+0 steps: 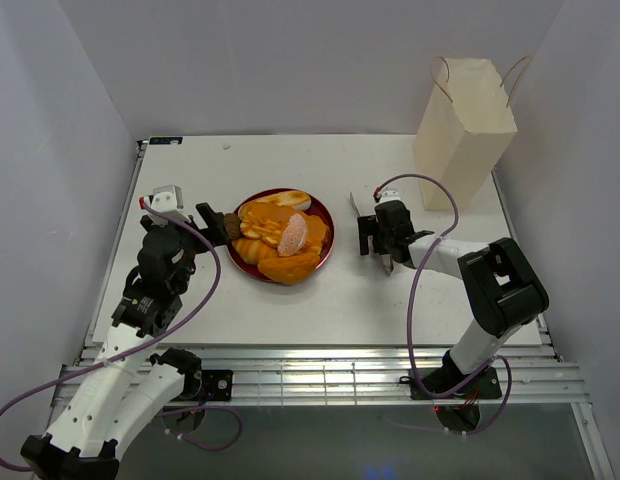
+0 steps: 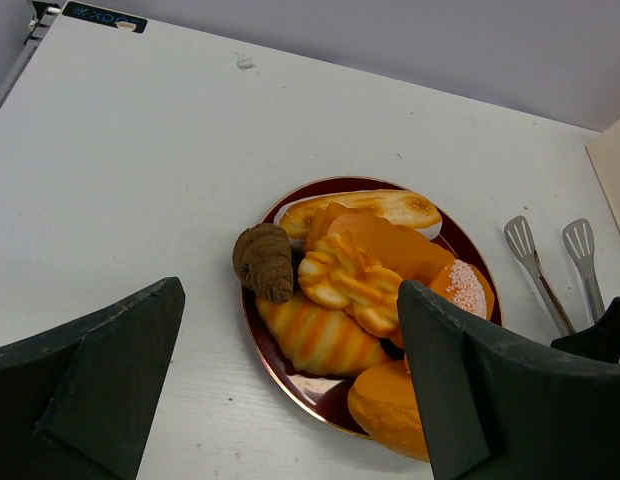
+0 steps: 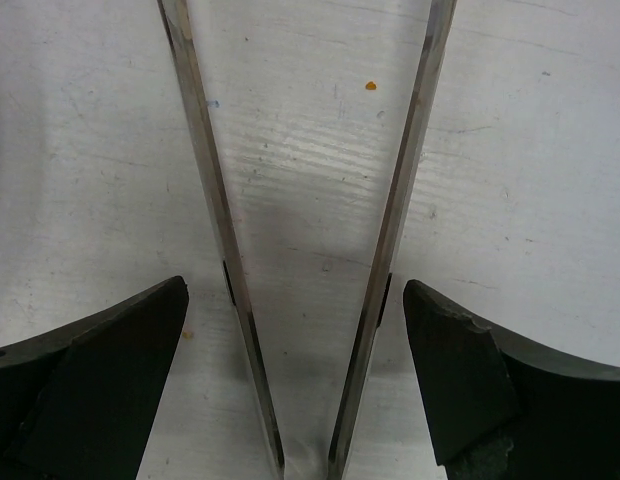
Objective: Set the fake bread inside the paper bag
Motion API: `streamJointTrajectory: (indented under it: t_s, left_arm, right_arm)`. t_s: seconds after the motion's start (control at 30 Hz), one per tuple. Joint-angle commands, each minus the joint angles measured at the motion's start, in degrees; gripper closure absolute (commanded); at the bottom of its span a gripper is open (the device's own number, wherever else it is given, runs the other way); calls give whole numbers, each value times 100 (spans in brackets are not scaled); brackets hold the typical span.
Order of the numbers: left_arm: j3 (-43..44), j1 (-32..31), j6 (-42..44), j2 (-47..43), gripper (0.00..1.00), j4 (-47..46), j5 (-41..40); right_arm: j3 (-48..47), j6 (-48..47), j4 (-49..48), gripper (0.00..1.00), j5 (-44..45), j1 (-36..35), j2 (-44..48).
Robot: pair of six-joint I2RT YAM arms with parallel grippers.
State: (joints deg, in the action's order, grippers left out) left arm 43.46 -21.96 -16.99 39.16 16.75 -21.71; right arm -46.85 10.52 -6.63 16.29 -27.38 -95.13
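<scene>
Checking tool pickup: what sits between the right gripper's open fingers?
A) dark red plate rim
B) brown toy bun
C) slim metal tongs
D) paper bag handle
C: the right wrist view shows both arms of the slim metal tongs running between the fingers of the open right gripper.

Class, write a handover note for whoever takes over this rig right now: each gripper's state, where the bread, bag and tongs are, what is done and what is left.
Left gripper: open, empty, at the left edge of the plate.
Right gripper: open, one finger on either side of the tongs, which lie on the table; not closed on them.
Fake bread: piled on the plate.
Paper bag: upright at the far right.
Done: no bread seen bagged.
Left: probably grip the tongs, then move every piece into the bag.
</scene>
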Motion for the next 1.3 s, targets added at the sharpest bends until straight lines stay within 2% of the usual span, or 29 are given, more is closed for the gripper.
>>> streamJointTrajectory:
  t_s: [0.0, 0.43, 0.47, 0.77, 1.03, 1.27]
  left_arm:
    - [-83, -37, 47, -49, 2, -41, 53]
    - [-84, -98, 73, -22, 2, -67, 71]
    - [-92, -98, 82, -13, 2, -58, 80]
    - [-92, -133, 117, -31, 2, -76, 123]
    - [-136, -178, 196, -101, 2, -128, 211]
    - [-136, -221, 223, -101, 2, -128, 264]
  right_arm:
    - [-149, 99, -215, 6, -82, 101, -111]
    - [-289, 134, -207, 0, -329, 329, -313]
    - [-307, 125, -215, 4, -329, 338, -330]
    - [-509, 55, -101, 19, -434, 338, -436]
    - [-457, -7, 48, 21, -285, 329, -462]
    - [-456, 20, 118, 31, -179, 312, -559]
